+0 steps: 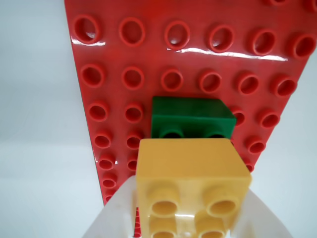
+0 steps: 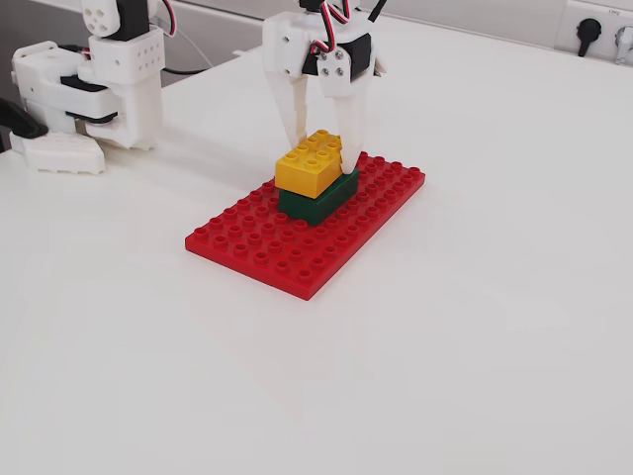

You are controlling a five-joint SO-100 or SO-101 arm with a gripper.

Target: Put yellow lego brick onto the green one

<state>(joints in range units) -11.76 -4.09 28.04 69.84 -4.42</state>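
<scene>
- In the fixed view the white counter (image 2: 475, 327) lies bare at the near edge; the red baseplate (image 2: 287, 252) rests flat on it, its long side running from about 8 o'clock to 2 o'clock.
- On the plate's far half sits the green one (image 2: 315, 204), and the yellow lego brick (image 2: 309, 162) is held just above it, slightly skewed so a strip of green shows at the yellow brick's 4 o'clock side.
- The pincer (image 2: 318, 142) comes down from 12 o'clock, its two white fingers (image 2: 291, 117) spread just to the yellow brick's width and clamped against its sides.
- In the wrist view the yellow lego brick (image 1: 190, 186) fills the near bottom between the white fingers (image 1: 113, 215), with the green one (image 1: 192, 117) at its 12 o'clock, and the red baseplate (image 1: 148, 54) beyond.
- Farther back at 10 o'clock in the fixed view stands part of another white arm (image 2: 94, 84).
</scene>
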